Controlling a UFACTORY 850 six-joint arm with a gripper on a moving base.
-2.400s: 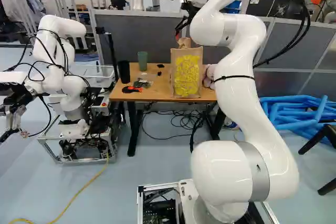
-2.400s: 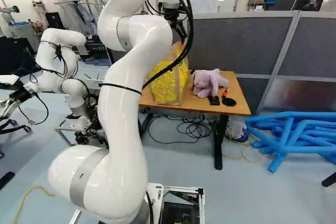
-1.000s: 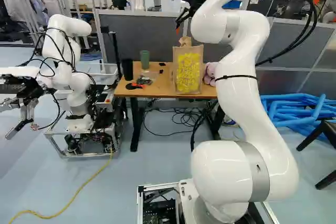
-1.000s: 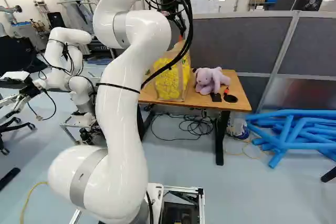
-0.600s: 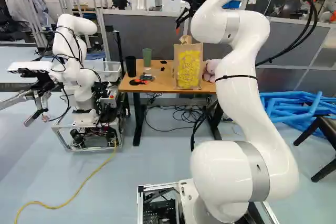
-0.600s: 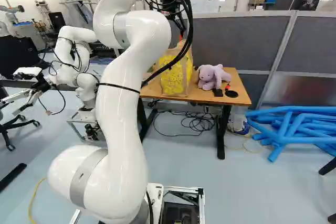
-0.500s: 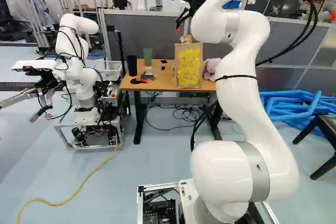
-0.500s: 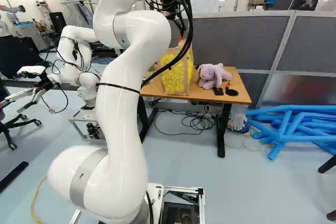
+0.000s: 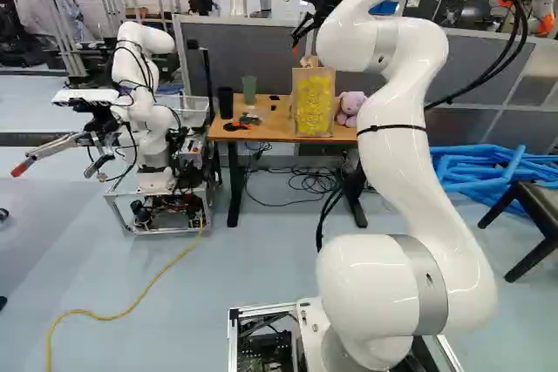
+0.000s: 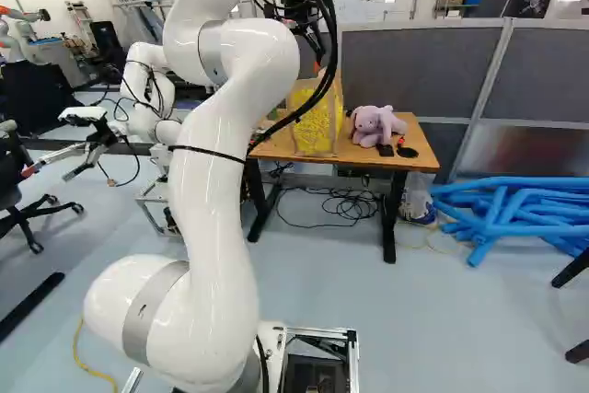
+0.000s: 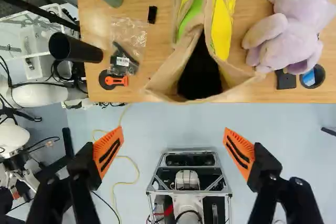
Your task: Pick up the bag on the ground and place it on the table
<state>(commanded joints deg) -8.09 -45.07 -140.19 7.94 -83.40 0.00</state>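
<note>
Nearest me, the white arm [image 9: 405, 154] rises from its base [image 10: 317, 356]; take that base as the clock's centre, twelve o'clock dead ahead. High and farther out, at about twelve, hangs the black gripper [image 11: 173, 129], released: its orange-padded fingers stand wide apart with nothing between them, short of the table's near edge.

Beyond it, also at twelve, is a wooden table [image 9: 261, 132]. The task's thing, a brown paper bag [image 9: 314, 104] with a yellow print, stands upright on it, mouth open, apart from the fingers. Taking the bag as centre, a lilac plush toy [image 10: 375, 124] sits at three o'clock and two cups, one black [image 9: 226, 103], one green [image 9: 249, 91], stand at about nine. Farther back, a grey partition [image 10: 414, 71] runs behind the table.

The placing looks finished to me; the step in hand seems to be the retreat. The next move calls for keeping the fingers open and drawing clear, without snagging the bag's rim and tipping it
</note>
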